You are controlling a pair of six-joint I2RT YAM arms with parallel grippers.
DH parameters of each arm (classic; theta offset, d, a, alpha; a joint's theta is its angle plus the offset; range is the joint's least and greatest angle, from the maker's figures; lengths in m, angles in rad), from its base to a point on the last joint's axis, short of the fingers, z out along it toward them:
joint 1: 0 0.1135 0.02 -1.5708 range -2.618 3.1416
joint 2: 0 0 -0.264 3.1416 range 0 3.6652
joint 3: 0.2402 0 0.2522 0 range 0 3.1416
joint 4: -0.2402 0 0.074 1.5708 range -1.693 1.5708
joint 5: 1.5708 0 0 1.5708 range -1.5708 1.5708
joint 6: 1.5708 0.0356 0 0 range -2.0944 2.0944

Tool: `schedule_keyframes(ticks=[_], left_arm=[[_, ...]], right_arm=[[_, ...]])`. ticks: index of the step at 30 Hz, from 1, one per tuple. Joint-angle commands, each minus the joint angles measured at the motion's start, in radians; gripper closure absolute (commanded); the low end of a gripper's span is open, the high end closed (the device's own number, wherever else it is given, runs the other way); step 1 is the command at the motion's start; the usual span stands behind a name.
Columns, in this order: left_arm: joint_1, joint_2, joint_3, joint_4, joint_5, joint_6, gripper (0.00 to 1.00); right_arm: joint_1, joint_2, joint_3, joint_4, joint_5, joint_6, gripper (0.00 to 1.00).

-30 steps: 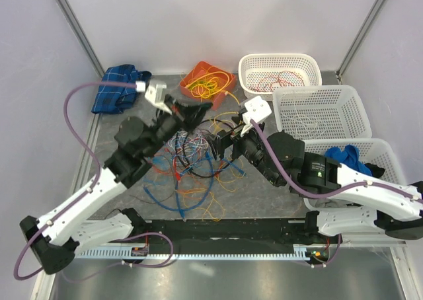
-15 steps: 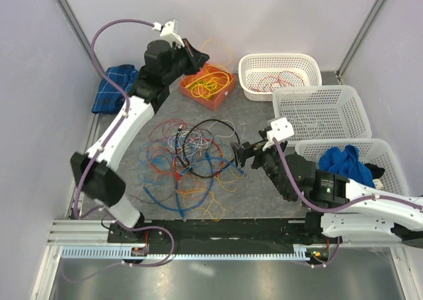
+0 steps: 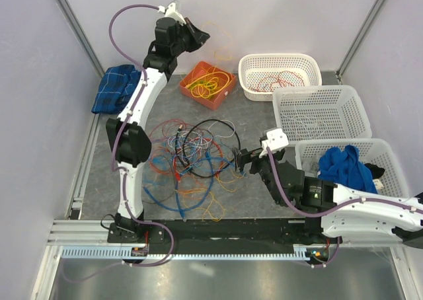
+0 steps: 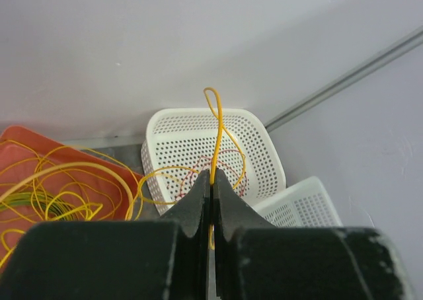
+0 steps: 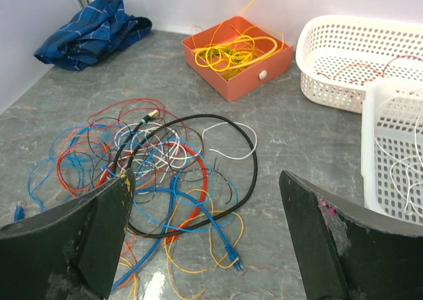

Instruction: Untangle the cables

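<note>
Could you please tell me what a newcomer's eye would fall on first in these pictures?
First, the colourful tangle of cables sprawled across the middle of the table. Next, the left claw, high up near the back wall and shut on a yellow cable, close to the orange tray that holds more yellow ones. The right claw gapes wide open, raised beside the tangle's right edge.

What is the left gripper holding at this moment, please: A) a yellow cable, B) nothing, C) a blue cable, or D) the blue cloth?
A: the left gripper is shut on a thin yellow cable, which loops up out of its closed jaws in the left wrist view.
</note>
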Motion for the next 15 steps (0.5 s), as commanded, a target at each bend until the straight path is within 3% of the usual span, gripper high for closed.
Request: schedule_keyframes(ticks=[1,8,15], left_arm=[[0.025,0.065,0.088,0.017,0.035,-0.052,0.98],[0.04,0.165,0.083,0.074,0.055,-0.078,0.98],[0.046,0.273,0.086,0.128,0.069,-0.103,0.98]], right_arm=[[0.0,-0.052,-0.069,0.097,0.047,0.016,0.02],[0.001,-0.112,-0.163,0.148,0.078,0.047,0.02],[0.001,-0.067,-0.19,0.16,0.088,0.074,0.02]])
